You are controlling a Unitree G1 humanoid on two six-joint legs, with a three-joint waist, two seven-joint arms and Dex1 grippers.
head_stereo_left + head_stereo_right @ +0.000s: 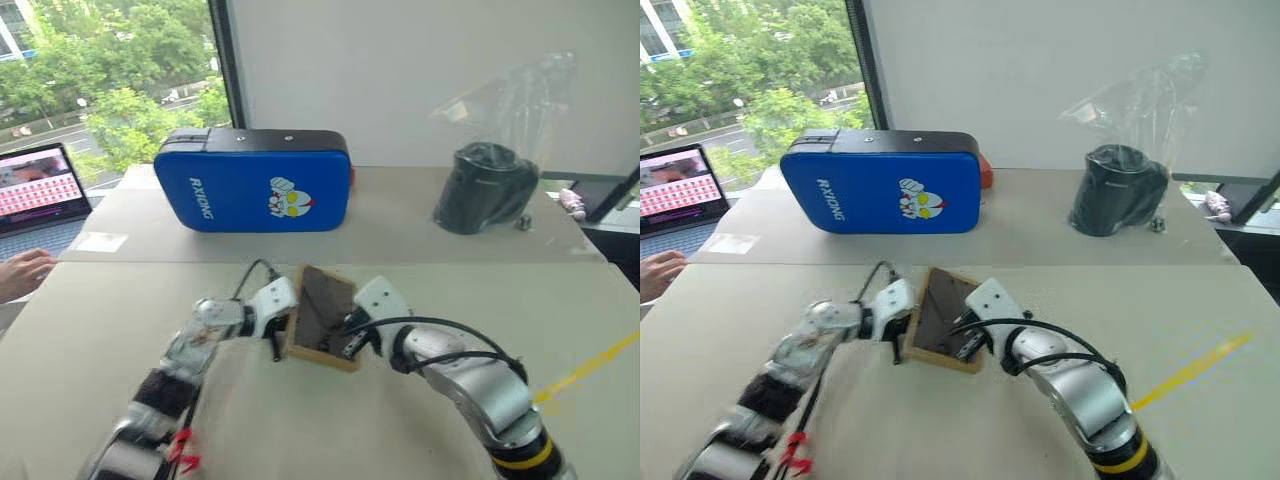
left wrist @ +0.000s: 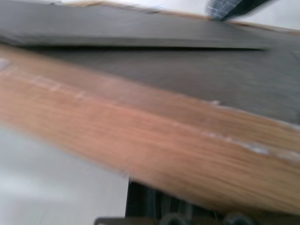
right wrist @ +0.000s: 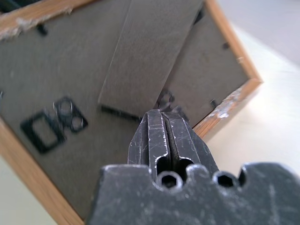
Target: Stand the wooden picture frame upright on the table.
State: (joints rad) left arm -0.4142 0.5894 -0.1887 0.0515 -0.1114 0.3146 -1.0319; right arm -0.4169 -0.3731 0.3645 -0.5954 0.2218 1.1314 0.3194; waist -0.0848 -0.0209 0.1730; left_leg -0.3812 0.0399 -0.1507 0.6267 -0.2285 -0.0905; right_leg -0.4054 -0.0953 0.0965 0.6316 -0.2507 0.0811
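The wooden picture frame [image 1: 322,318] lies on the beige table [image 1: 80,340] near its middle, dark backboard facing up, light-wood rim around it. My left gripper [image 1: 276,344] is shut and sits against the frame's left rim; the left wrist view has that wood rim [image 2: 154,145] blurred and very close. My right gripper [image 1: 350,344] rests over the backboard from the right. In the right wrist view its fingers [image 3: 161,115] are shut with nothing between them, their tips at the lower end of the hinged stand flap [image 3: 150,51]. The picture side is hidden.
A big blue pad [image 1: 252,182] stands behind the frame. A black object in a clear plastic bag [image 1: 487,185] sits at the back right. A laptop [image 1: 40,185] and a person's hand [image 1: 22,272] are at the far left. A yellow line [image 1: 590,370] crosses the right.
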